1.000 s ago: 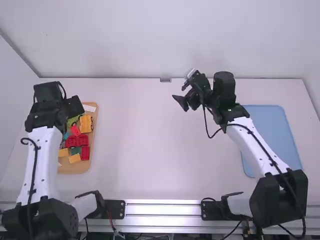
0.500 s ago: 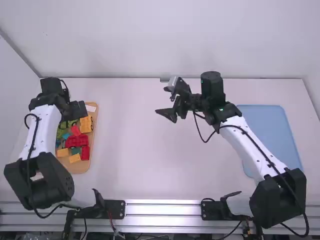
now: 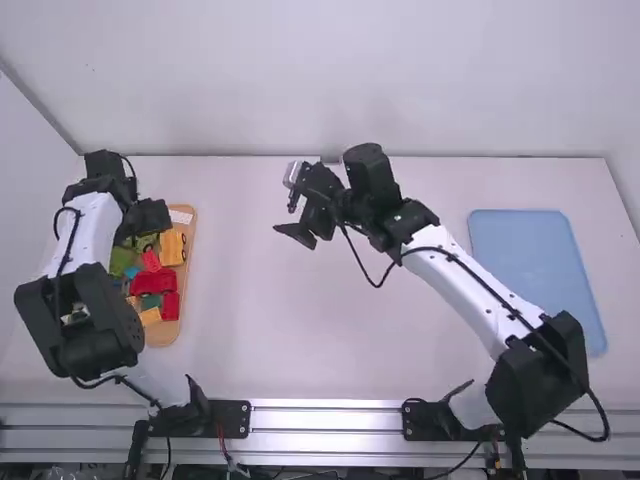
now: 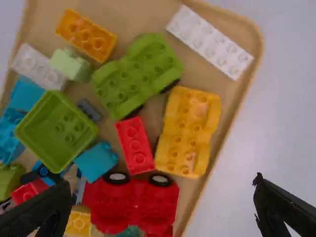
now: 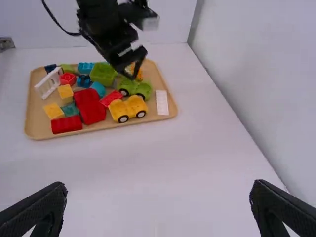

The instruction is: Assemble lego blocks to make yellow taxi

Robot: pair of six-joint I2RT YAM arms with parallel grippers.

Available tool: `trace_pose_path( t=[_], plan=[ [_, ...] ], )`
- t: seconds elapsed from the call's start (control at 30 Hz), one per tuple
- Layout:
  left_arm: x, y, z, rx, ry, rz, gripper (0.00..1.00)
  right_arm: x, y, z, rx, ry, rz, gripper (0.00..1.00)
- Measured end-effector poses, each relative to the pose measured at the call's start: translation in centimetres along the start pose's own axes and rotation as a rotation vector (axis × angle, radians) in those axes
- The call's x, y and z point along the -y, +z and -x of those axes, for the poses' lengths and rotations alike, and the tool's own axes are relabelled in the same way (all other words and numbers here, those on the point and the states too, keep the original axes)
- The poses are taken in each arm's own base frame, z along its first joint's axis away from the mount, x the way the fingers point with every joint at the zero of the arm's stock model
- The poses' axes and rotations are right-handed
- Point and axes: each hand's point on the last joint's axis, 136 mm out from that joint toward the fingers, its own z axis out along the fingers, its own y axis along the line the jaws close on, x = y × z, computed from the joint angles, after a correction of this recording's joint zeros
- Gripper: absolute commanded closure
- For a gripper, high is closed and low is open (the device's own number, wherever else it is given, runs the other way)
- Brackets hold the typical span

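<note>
Holds left claw point(image 4: 160, 210) wide open above tray point(image 4: 249, 32), likely to straddle yellow car base point(image 4: 187, 131) lying inside near the rim beside green one point(image 4: 138, 74), with right claw point(image 5: 159, 207) spread over bench point(image 3: 260, 330), empty, presumably for steadying assembly.

The yellow car point(image 4: 187, 131) looks glossy plastic, the tray point(image 4: 148, 15) smooth wood, the rail point(image 3: 320, 420) shiny metal.

- No text, label, brand, number or sign can be read.
</note>
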Motion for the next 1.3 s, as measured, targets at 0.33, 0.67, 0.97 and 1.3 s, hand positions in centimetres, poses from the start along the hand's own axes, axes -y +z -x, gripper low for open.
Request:
trace_pose_path(
  t=[0.33,0.67,0.97,1.3],
  plan=[
    [-6.7,-0.3,-0.9,-0.021,-0.205,-0.049,0.05,2.6,-0.3,-0.9,-0.021,0.023,-0.049,0.01],
    [0.9,-0.7,-0.8,-0.022,0.109,-0.181,0.06,3.3,-0.5,-0.7,-0.012,-0.003,-0.072,0.01],
    [2.1,4.4,-3.3,-0.214,0.234,-0.127,0.09,3.1,-0.4,-0.6,-0.012,-0.009,-0.068,0.01],
    [3.1,7.5,-3.3,-0.248,0.261,-0.109,0.26,3.7,-0.5,-0.9,-0.028,-0.004,-0.099,0.01]
  ],
)
